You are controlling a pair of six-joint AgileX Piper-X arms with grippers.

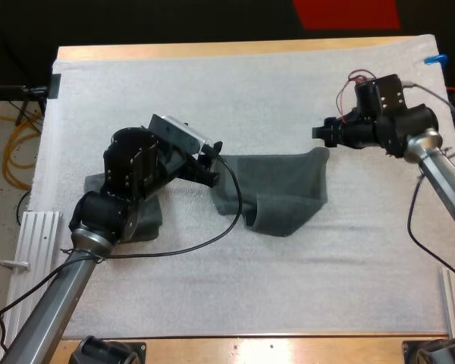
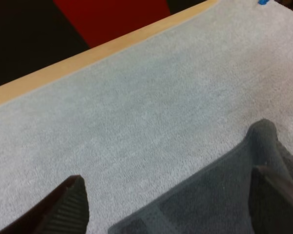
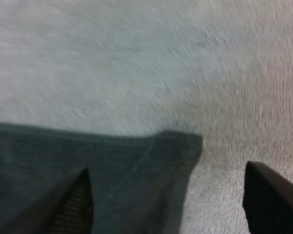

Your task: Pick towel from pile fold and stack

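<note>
Both my claws are open above the towel, and nothing is held yet.

The towel lies partly folded on the mat. My left claw is high above its left edge and my right claw is just over its far right corner, both with fingers wide apart and holding nothing. A second towel lies folded under my left arm, just left of the towel. I think the danger is this: the towel has a doubled part, so a claw may catch only one layer, and then the cloth drags or folds crooked. The right corner is thin and may slip out. I find no brand, label or writing to read.
</note>
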